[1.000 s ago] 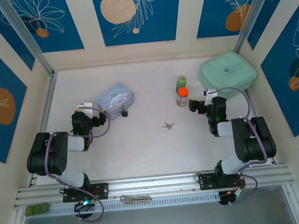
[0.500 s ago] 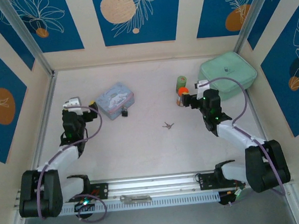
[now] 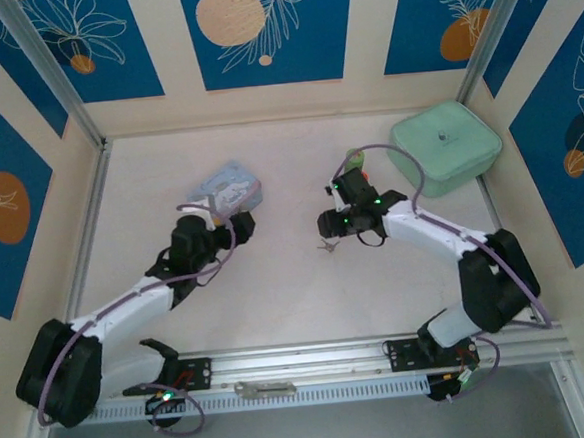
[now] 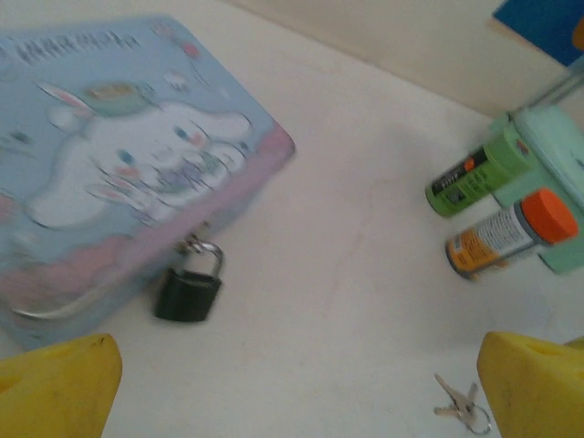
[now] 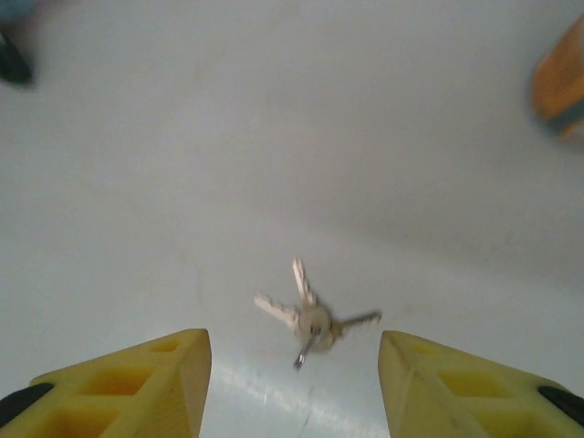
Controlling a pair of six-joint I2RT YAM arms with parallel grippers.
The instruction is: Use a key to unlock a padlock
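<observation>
The padlock point(image 4: 189, 290) lies on the table point(image 3: 278, 300) hard against the front edge of the pale blue tin point(image 4: 119, 164), its shackle up at the tin's side. Whether it is hooked through a clasp there I cannot tell. My left gripper point(image 4: 292, 392) hangs over this spot with its jaws spread as wide as they go and nothing in them, the lock lying ahead, nearer my left finger. The key point(image 5: 310, 321) bunch sits splayed in the middle of the table, well apart from the padlock, with bare tabletop on every side of it. My right gripper point(image 5: 292, 388) hovers just short of it, jaws parted and empty, and the bunch lies in line with the gap between the two fingers. Between lock and key there is open table, and the near half down to the rail point(image 3: 302, 357) gives room to move as well. The tin has its lid shut, so I cannot see what it holds, and the same goes for the mint-green box point(image 3: 445, 146) in the far right corner. Beyond the key, an orange-capped bottle point(image 4: 511, 233) and a green bottle point(image 4: 474, 172) sit just beside each other, close to that box and near my right wrist. A flat metal bar point(image 3: 266, 388) rests on the rail at the near edge.
</observation>
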